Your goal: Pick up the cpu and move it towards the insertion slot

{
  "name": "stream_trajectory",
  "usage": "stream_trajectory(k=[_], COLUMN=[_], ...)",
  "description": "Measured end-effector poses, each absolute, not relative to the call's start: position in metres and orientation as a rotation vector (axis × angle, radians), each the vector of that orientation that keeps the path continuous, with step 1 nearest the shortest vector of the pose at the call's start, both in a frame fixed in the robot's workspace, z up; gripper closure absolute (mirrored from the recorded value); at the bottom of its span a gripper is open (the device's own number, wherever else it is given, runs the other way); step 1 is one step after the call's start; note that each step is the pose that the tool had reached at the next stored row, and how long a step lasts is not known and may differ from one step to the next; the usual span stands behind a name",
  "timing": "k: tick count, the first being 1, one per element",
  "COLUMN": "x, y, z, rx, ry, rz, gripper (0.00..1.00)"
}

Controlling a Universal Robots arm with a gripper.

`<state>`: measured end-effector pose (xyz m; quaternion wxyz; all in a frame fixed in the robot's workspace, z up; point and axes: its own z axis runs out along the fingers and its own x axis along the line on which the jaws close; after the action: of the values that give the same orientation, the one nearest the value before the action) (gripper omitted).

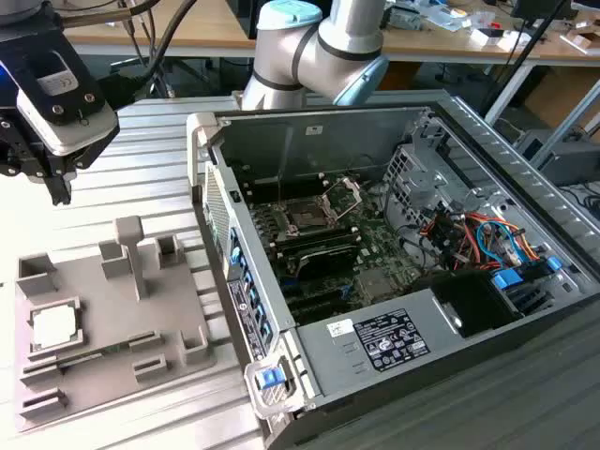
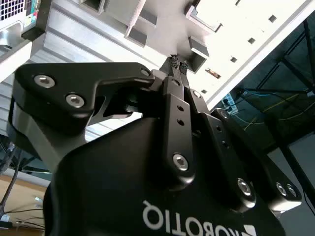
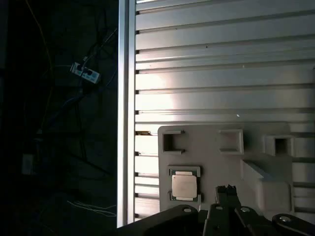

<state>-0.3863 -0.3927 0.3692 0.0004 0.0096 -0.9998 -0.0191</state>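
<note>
The cpu (image 1: 53,325) is a small silvery square chip lying flat in a walled pocket of the grey tray (image 1: 178,314), at the exterior view's left. In the first wrist view the cpu (image 3: 183,186) lies in its pocket just beside my fingertips. My gripper (image 1: 62,192) hangs well above the tray's far end, apart from the chip. Its fingertips (image 2: 173,62) are pressed together with nothing between them, so it is shut and empty. The insertion slot (image 1: 305,217) is a dark square socket with its silver bracket raised, inside the open computer case.
The open computer case (image 1: 394,347) lies at the exterior view's right, its side wall (image 1: 225,253) standing between tray and socket. The tray has upright posts (image 1: 131,248). The arm's base (image 1: 319,47) stands behind the case. A ribbed metal tabletop (image 3: 221,73) surrounds the tray.
</note>
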Motion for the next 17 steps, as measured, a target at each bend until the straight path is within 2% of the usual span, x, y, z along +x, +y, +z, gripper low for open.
stream_trajectory(k=[17], x=[-0.3911], y=[-0.3928], z=[0.3679], rx=[0.030], ry=[-3.140], rz=[-0.060], gripper=[0.89])
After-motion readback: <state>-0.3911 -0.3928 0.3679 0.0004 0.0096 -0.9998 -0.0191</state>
